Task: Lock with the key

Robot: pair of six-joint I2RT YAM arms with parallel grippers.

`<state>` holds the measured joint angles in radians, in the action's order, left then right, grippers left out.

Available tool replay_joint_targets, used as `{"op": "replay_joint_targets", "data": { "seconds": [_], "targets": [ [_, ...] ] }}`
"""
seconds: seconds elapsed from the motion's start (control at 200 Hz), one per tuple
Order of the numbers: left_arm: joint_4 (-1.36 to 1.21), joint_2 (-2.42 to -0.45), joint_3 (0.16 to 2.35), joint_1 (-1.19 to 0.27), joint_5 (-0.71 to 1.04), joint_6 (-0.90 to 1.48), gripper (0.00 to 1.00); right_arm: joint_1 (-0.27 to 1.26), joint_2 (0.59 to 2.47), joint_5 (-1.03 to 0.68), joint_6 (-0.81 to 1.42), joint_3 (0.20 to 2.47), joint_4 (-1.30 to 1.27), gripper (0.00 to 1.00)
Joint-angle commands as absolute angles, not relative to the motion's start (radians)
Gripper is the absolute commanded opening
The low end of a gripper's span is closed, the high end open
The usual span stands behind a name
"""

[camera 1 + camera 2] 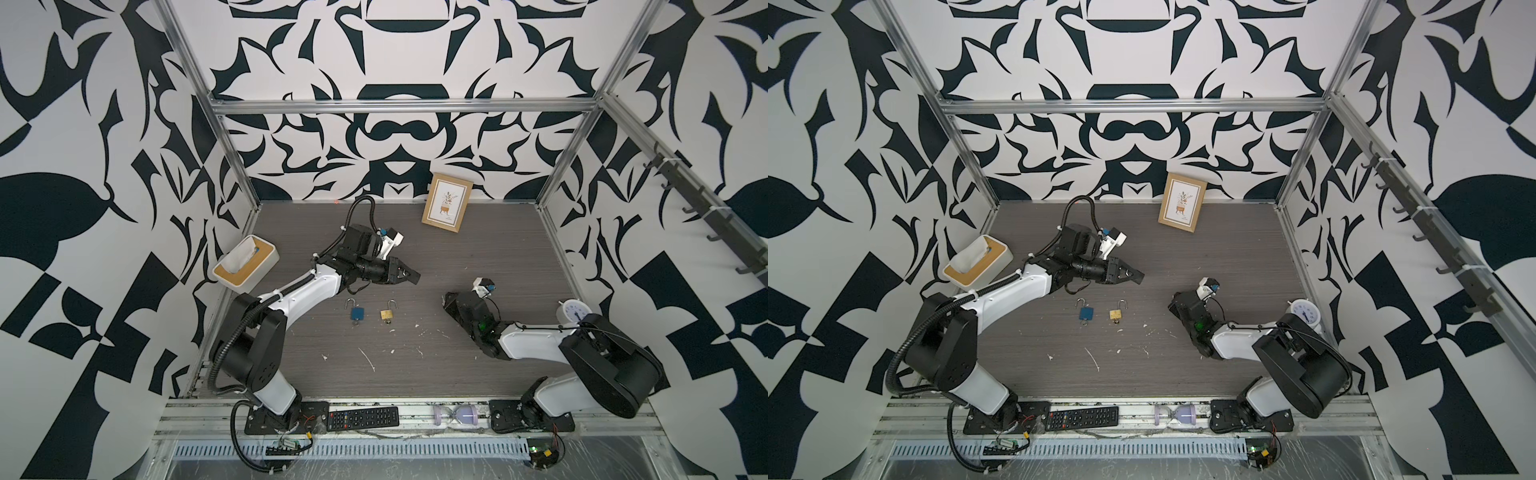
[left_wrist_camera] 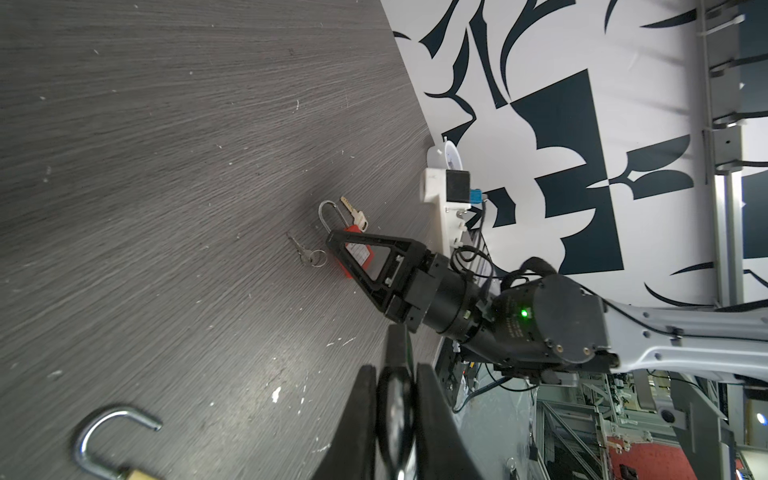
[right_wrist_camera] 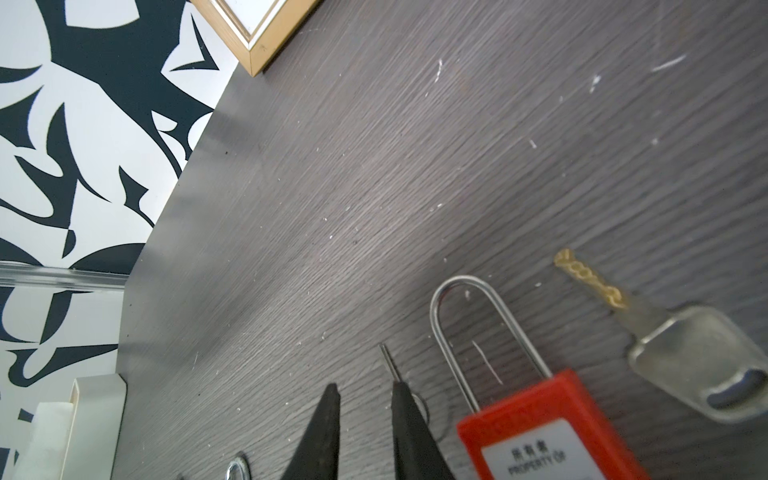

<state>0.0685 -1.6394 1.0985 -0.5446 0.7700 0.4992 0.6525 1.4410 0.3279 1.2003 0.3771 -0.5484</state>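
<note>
In both top views the blue padlock (image 1: 356, 312) and the brass padlock (image 1: 387, 314) lie side by side near the middle of the tabletop (image 1: 498, 249), blue at 9 o'clock of brass. Both shackles are swung open, so neither is locked. The left gripper (image 1: 413, 276) hangs at 1 o'clock of them. The right gripper (image 1: 448, 300) is low at 3 o'clock, hiding what lies under it.

Left wrist view: the left gripper's jaws stand narrow, pinching a thin dark thing (image 2: 397, 399) too blurred to name. Across the table the right gripper's tip sits over a red padlock (image 2: 352, 229). A brass key (image 2: 354, 214) and small keys on a ring (image 2: 309, 254) lie loose just beside it.

Right wrist view: the right gripper's fingers (image 3: 324, 436) are a narrow gap apart with nothing between them, and a small key blade lies along one. The red padlock's shackle appears seated in its body, and no key is in it. I judge the task to be early: a key is yet to be picked up, inserted and turned.
</note>
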Motion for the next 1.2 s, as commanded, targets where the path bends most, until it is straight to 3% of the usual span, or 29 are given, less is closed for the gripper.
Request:
{"op": "replay_joint_targets", "data": {
  "seconds": [0.0, 0.255, 0.42, 0.635, 1.195],
  "targets": [
    [0.158, -1.712, 1.153, -0.553, 0.782, 0.407, 0.00, 0.660, 1.389, 0.338, 1.184, 0.372, -0.535, 0.24],
    [0.365, -1.775, 1.271, -0.670, 0.489, 0.158, 0.00, 0.652, 1.120, 0.333, 1.013, 0.461, -0.229, 0.23],
    [0.528, -1.925, 1.443, -0.619, 0.795, 0.113, 0.00, 0.626, 0.944, 0.344, 0.952, 0.446, -0.095, 0.23],
    [0.913, -2.153, 1.731, -0.622, 0.747, -0.129, 0.00, 0.576, 0.780, 0.331, 0.935, 0.370, -0.044, 0.23],
    [1.127, -2.453, 2.051, -0.705, 0.861, -0.347, 0.00, 0.435, 0.824, 0.110, 0.940, 0.338, -0.101, 0.23]
  ]
}}
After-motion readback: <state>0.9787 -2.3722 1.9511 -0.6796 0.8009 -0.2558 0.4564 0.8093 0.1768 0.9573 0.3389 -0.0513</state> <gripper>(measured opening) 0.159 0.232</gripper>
